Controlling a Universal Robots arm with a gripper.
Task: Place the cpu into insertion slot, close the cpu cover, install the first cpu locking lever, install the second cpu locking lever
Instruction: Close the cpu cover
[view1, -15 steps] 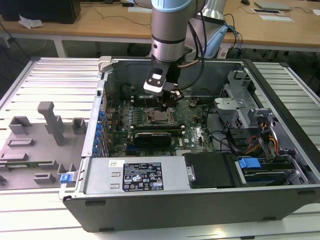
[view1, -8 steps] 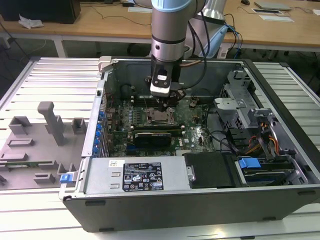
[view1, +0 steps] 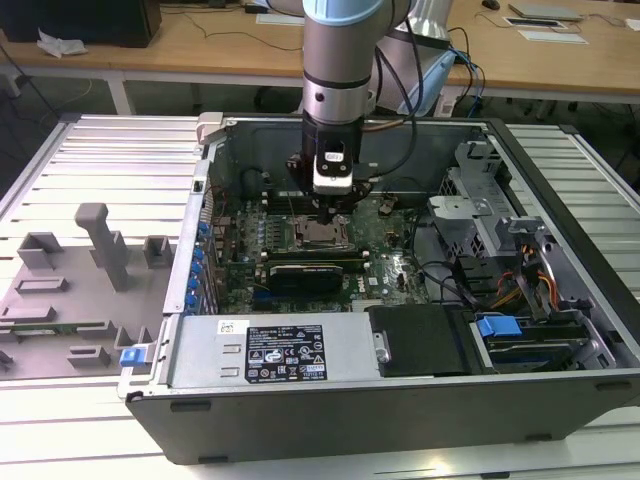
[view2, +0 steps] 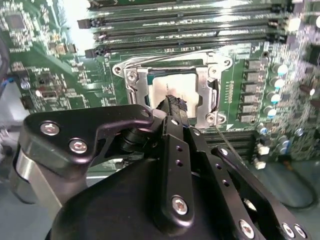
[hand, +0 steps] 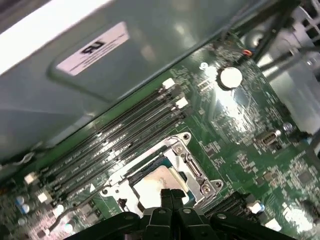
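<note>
cpu (view2: 167, 85) seated in slot (view1: 322, 236), framed by what looks like a lowered cover (view2: 203, 82), with gripper (view2: 176, 104) tips pressed together on nothing, just over the chip's face; placing and covering appear done, the two locking steps cannot be judged.

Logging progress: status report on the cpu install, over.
Gripper shut, tips just over the cpu. Cpu seated in the insertion slot, cpu cover flat around it. Nothing in the way.
</note>
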